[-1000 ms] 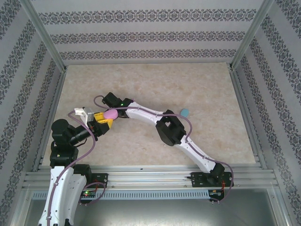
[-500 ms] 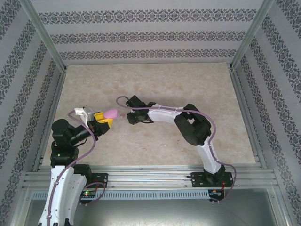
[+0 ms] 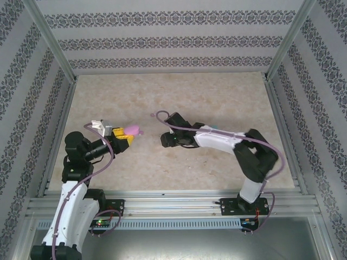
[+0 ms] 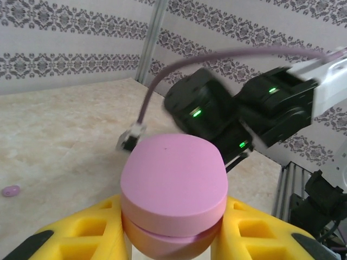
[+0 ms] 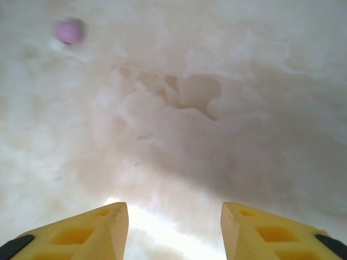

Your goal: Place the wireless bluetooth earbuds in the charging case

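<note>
The left gripper (image 3: 128, 134) sits over the left part of the table (image 3: 217, 92), about midway between its near and far edges. Its yellow fingers (image 4: 81, 227) are clamped on the two sides of the pink charging case (image 4: 173, 187). The case is a smooth oval and is held off the table with its broad face up. In the left wrist view a seam runs round its lower part, and the two halves look closed together.

The right arm reaches in from the near right, folds at the elbow and stretches left. This puts the right gripper (image 3: 164, 140) near the middle of the table, to the right of the case and apart from it. In the right wrist view its jaws stand wide apart with nothing between them, only the bare marbled surface below.

A pink-purple earbud (image 5: 69, 31) lies on the table ahead of the right gripper, toward the upper left of the right wrist view, blurred and well clear of the fingers. The left wrist view also shows a small pink-purple earbud (image 4: 11, 190) lying on the table far to the left of the case. I cannot tell whether it is the same one. A purple cable (image 4: 227, 54) arcs over the right arm's black wrist.
</note>
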Robot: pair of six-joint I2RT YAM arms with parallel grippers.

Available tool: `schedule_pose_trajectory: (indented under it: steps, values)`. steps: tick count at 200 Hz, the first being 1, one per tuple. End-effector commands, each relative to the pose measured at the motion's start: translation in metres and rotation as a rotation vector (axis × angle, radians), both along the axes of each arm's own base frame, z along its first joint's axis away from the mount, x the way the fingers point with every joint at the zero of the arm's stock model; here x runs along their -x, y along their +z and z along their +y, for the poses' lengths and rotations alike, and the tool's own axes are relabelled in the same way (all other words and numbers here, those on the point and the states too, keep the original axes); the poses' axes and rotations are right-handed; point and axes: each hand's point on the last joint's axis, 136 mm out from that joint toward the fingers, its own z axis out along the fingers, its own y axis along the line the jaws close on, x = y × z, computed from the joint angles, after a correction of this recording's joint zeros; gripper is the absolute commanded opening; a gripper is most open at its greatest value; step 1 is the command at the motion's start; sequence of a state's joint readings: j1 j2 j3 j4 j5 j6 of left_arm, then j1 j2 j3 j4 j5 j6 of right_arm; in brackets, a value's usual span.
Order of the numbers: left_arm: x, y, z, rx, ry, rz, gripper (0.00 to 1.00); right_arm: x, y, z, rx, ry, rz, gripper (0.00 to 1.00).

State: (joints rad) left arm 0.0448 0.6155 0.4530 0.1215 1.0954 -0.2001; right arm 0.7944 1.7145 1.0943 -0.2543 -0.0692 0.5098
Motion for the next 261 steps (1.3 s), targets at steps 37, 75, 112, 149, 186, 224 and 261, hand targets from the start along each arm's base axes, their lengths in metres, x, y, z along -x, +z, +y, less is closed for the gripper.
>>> schedule_pose_trajectory:
  steps: [37,75,112,149,186,224,261]
  values:
    - [-0.002,0.008,-0.014,0.004,-0.137,-0.078,0.26,0.061,0.136,0.007,-0.242,0.094,-0.193,0.36]
    - [-0.005,0.01,-0.017,0.007,-0.17,-0.093,0.26,0.092,0.178,0.037,-0.314,0.208,-0.23,0.29]
    - [0.0,0.009,-0.02,0.009,-0.182,-0.094,0.25,0.1,0.189,0.068,-0.32,0.296,-0.22,0.28]
    - [0.009,0.008,-0.021,0.0,-0.183,-0.094,0.26,0.088,0.207,0.085,-0.322,0.326,-0.268,0.28]
    - [0.012,0.006,-0.021,0.0,-0.179,-0.09,0.25,0.078,0.223,0.091,-0.337,0.337,-0.28,0.27]
    - [0.011,0.004,-0.021,-0.007,-0.172,-0.087,0.25,0.073,0.23,0.092,-0.346,0.34,-0.283,0.27]
    - [0.011,0.001,-0.021,-0.011,-0.17,-0.079,0.25,0.067,0.237,0.091,-0.355,0.338,-0.278,0.28]
